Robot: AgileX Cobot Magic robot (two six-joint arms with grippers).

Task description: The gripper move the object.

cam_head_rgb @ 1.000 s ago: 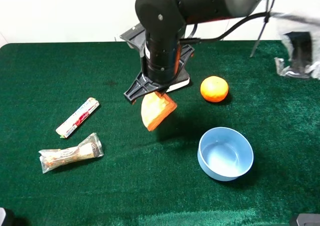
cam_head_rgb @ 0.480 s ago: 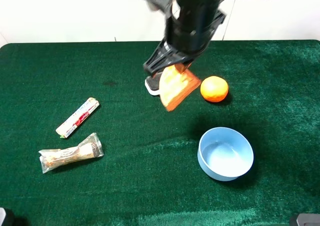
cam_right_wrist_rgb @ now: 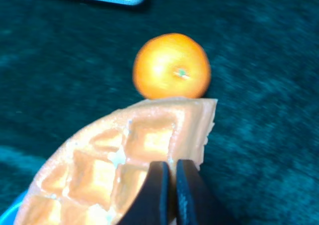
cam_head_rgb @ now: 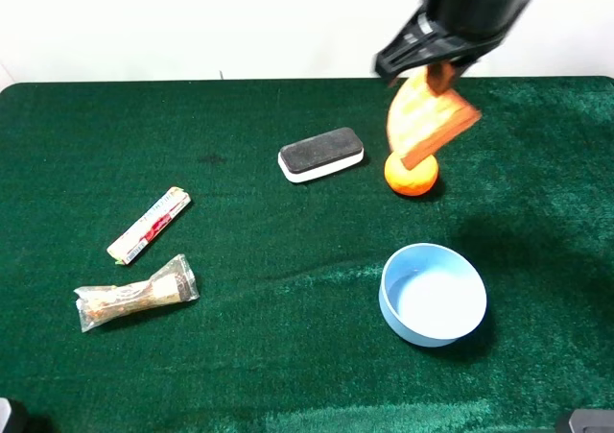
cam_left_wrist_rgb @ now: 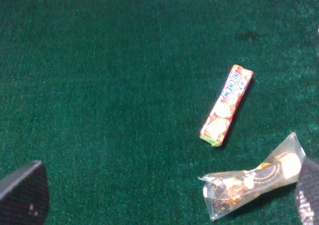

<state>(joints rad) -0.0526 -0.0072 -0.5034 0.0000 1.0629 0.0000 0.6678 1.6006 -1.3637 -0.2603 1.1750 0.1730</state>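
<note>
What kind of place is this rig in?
Probably a robot manipulation test bench: dark green felt-covered table against a plain white wall, unrelated props like a light blue plastic bowl and black-and-white board eraser, and a black two-jaw tool holding an orange-tan toy waffle wedge.

right gripper (cam_right_wrist_rgb: 172, 181): jaws pinched tight on the object (cam_right_wrist_rgb: 119, 155), held high above the bench (cam_head_rgb: 288, 356)
right arm (cam_head_rgb: 480, 1): black, comes in from the high view's top edge
left gripper (cam_left_wrist_rgb: 164, 195): jaws spread wide, facing down
</note>
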